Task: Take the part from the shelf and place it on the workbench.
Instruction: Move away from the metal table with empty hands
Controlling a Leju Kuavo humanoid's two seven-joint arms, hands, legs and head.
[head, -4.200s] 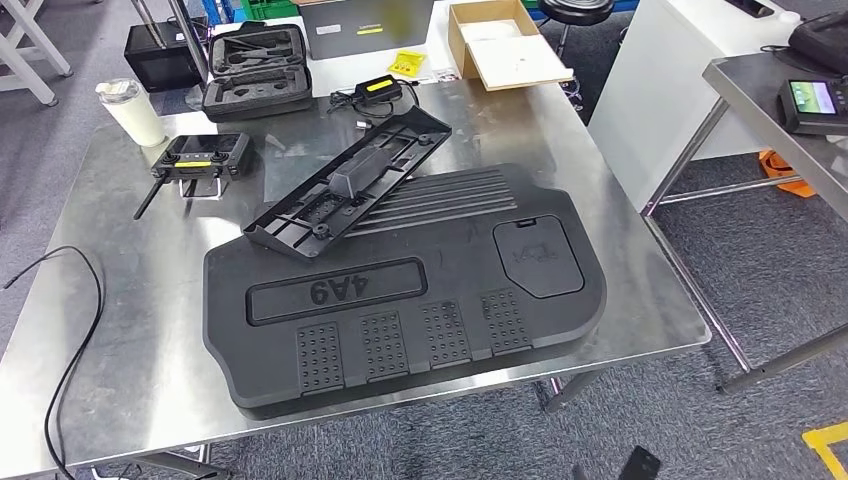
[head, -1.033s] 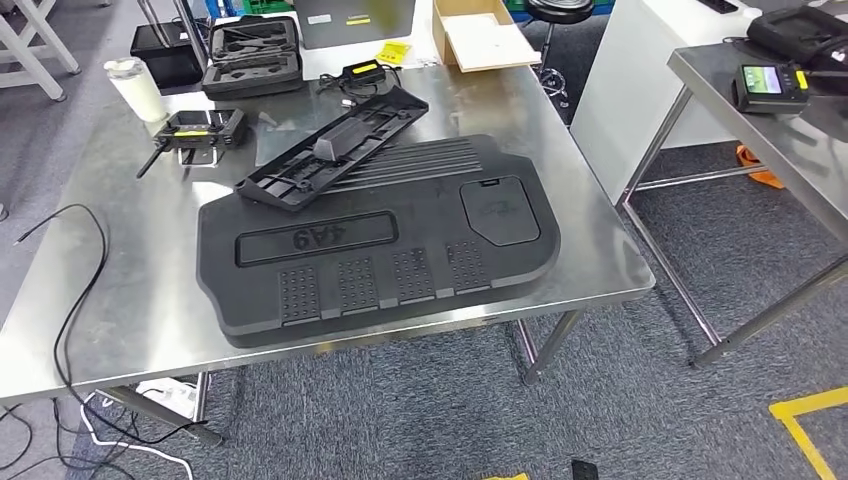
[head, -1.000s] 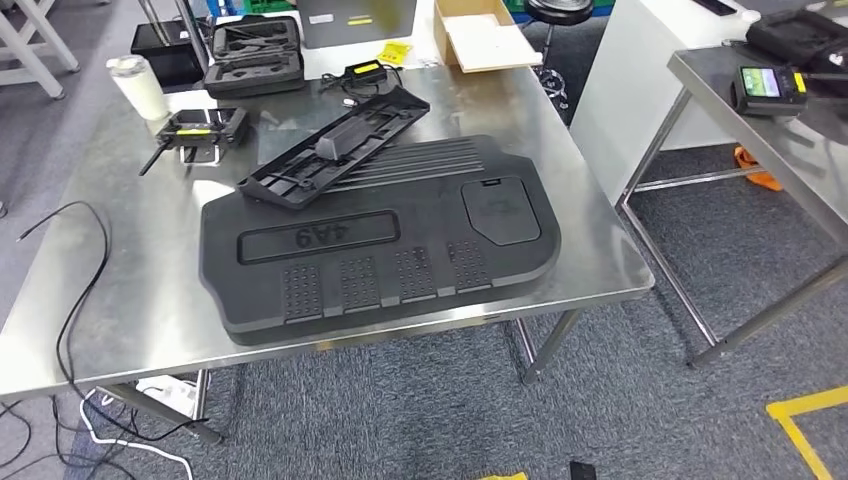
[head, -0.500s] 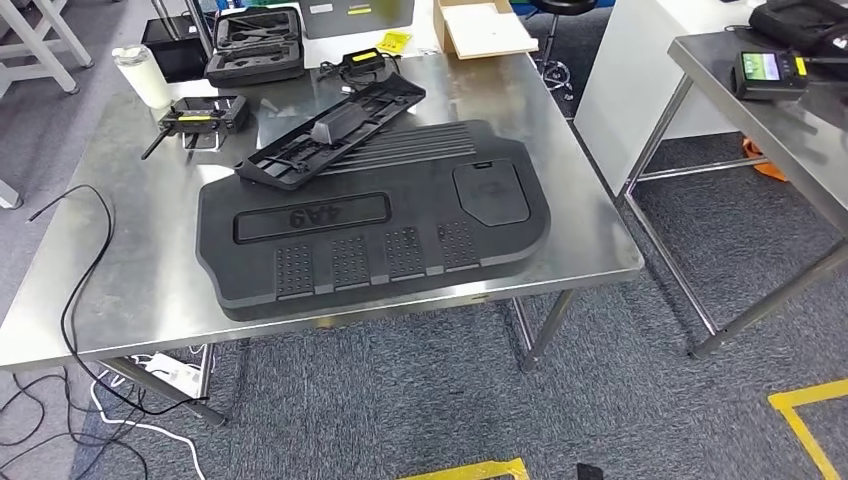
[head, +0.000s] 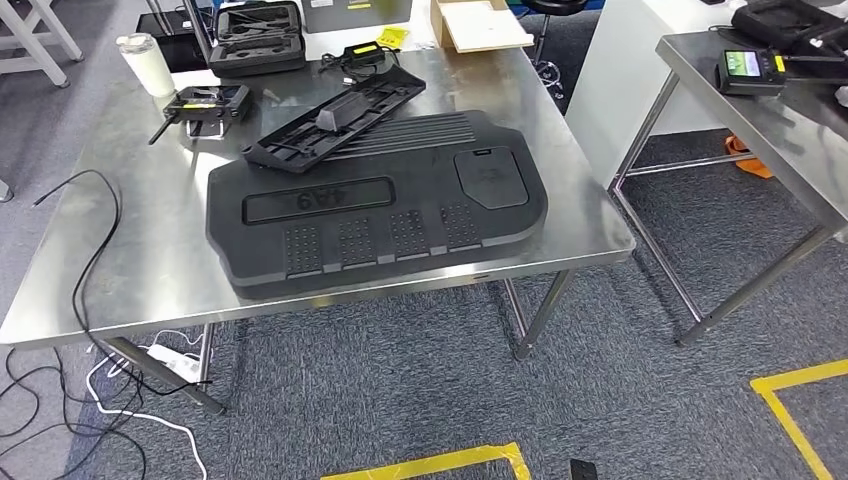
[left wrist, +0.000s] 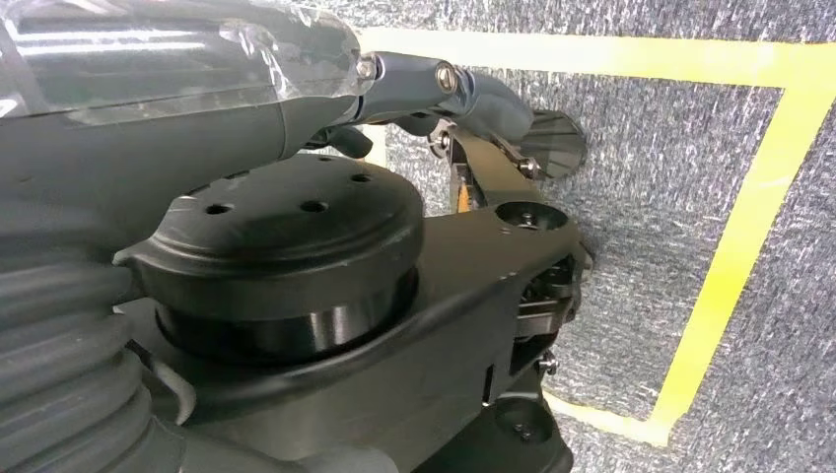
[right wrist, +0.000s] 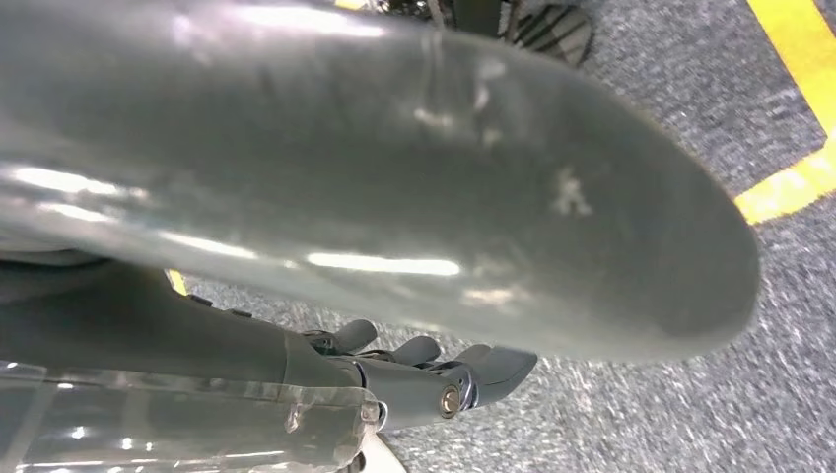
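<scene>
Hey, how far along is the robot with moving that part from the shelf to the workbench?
Done, it seems: the large black panel marked 4A9 lies flat on the workbench, with a slimmer black part propped on its far edge. In hand: nothing; the left hand and right hand hang over carpet, holding nothing. Left: possibly nothing, though I cannot tell whether more parts wait.

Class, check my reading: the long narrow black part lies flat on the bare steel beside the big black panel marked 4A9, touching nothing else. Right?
Not quite. In the head view the long narrow black part rests tilted across the far edge of the big black panel marked 4A9, overlapping it, on the steel workbench.
</scene>
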